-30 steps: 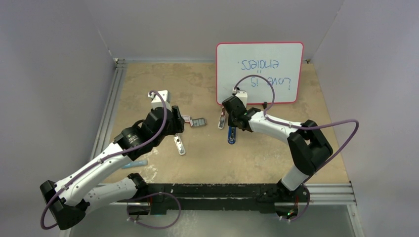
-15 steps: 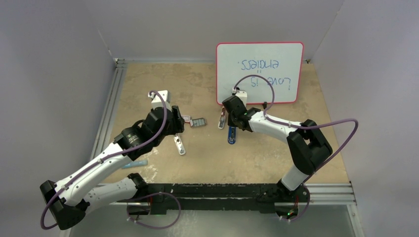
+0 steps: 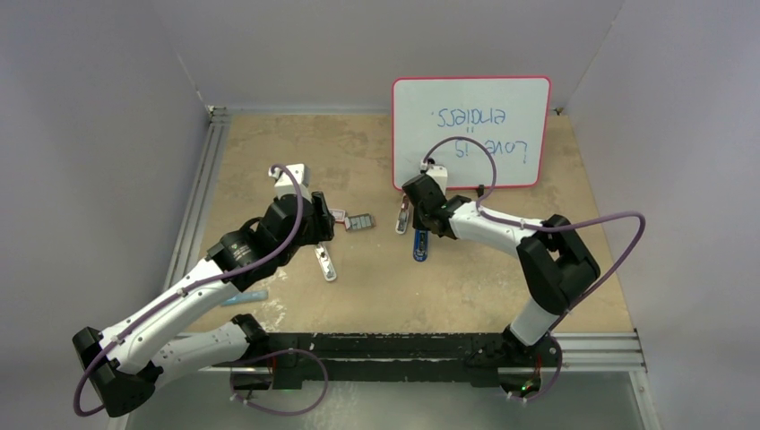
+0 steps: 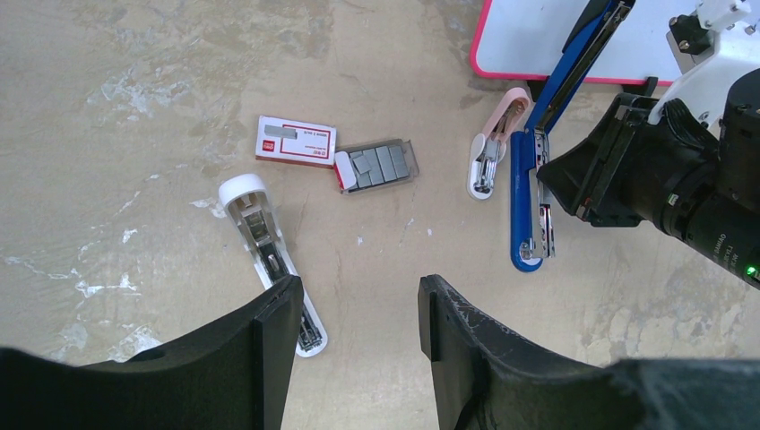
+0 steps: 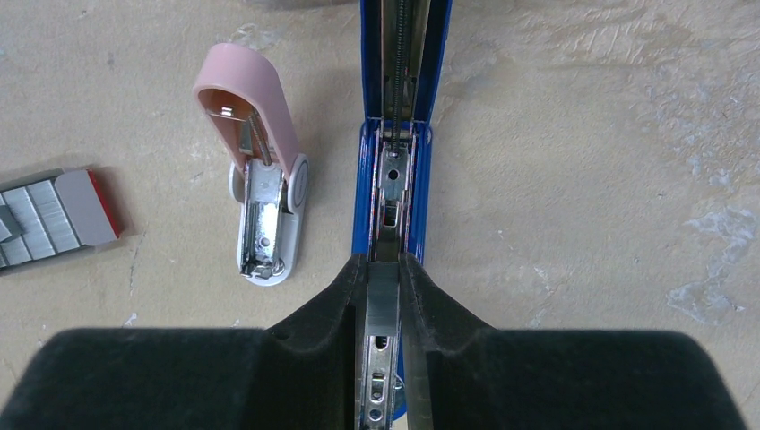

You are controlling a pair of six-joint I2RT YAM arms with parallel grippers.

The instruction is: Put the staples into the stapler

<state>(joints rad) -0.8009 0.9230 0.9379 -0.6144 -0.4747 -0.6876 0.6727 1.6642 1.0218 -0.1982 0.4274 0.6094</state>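
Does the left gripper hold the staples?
No, the left gripper is open and empty; the staples lie on the table beyond it.

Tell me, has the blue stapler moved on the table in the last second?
No. The stapler lies just as far below the whiteboard corner as before.

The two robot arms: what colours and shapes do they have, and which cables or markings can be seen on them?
Both arms have white tubular links and black joint housings. The left arm and the right arm each carry a looping purple cable. The left gripper and the right gripper have broad matte black fingers. A small green light glows on the right arm's wrist.
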